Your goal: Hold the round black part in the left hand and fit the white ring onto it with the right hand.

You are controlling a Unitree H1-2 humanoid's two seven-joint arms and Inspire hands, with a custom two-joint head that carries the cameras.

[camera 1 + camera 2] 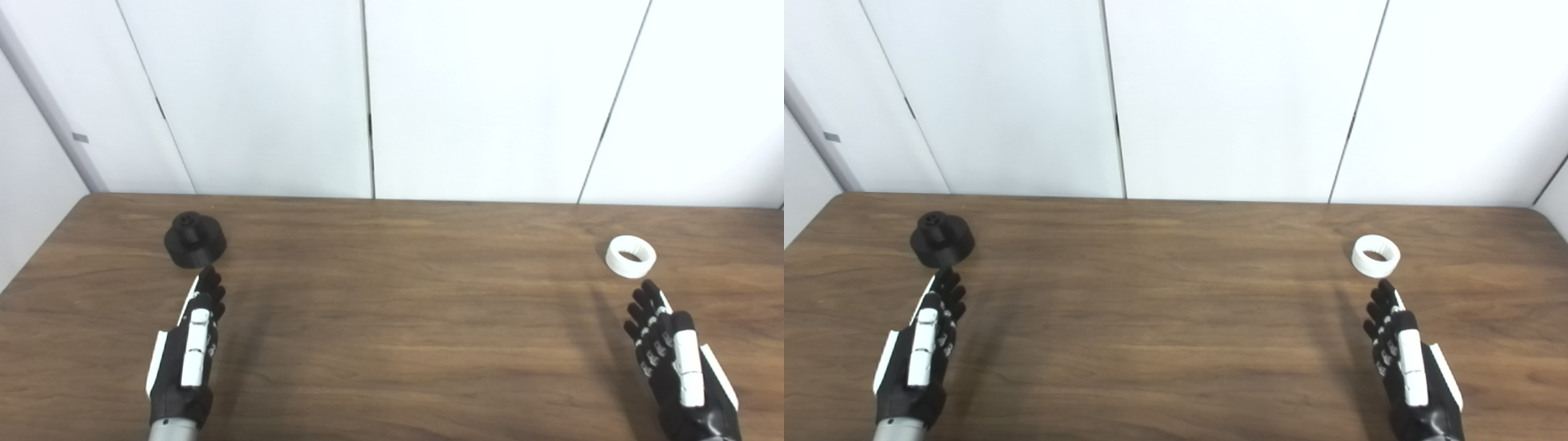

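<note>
The round black part (195,239) stands on the wooden table (392,318) at the far left, a wide disc with a raised hub on top. The white ring (631,256) lies flat at the far right. My left hand (191,349) is open and empty, edge-on above the table, its fingertips just short of the black part. My right hand (672,355) is open and empty, its fingertips a little short of the white ring. The same scene shows in the right eye view, with the black part (942,239) and the ring (1375,255).
White wall panels (367,92) rise right behind the table's far edge. The table's left edge runs close to the black part, and its right far corner shows in the right eye view (1540,211).
</note>
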